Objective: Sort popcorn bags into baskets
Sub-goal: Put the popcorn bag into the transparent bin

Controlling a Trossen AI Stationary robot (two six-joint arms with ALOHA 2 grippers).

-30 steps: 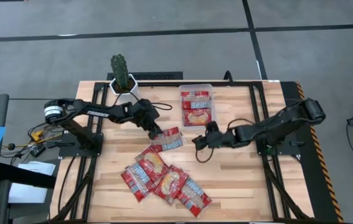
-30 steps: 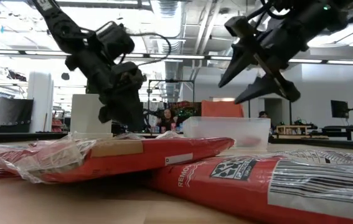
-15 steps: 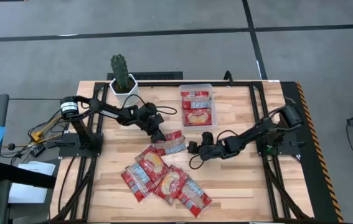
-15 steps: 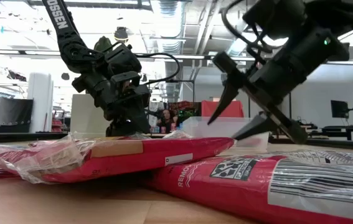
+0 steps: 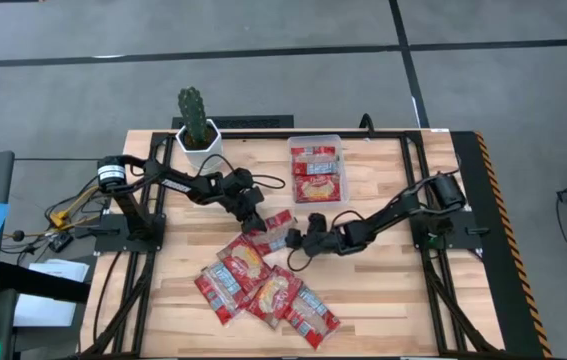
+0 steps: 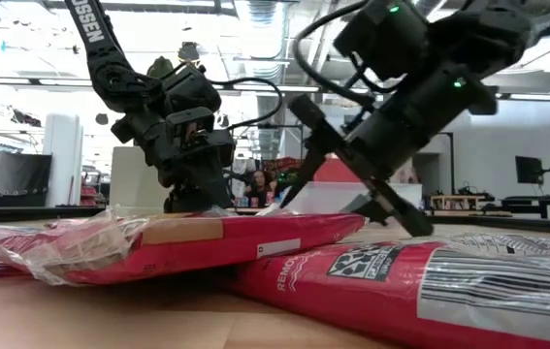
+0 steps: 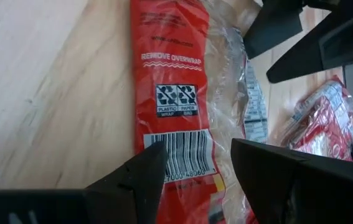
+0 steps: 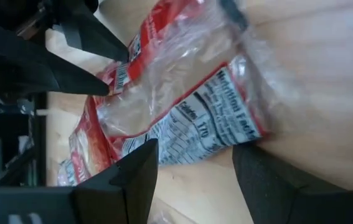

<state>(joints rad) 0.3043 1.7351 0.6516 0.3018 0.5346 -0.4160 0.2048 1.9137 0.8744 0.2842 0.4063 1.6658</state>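
- Reaching further left since half a second ago, the right gripper (image 5: 294,243) now sits at frame centre, fingers spread around one end of the lone popcorn bag (image 5: 274,229).
- Wooden table (image 5: 383,290) fills the middle of the high view.
- Clear basket (image 5: 316,146), upper centre, holds two packets.
- Loose pile of bags (image 5: 263,290) lies lower centre.
- Left gripper (image 5: 254,217) has its jaws parted over that bag's other end.
- Cactus pot (image 5: 195,135) stands upper left.
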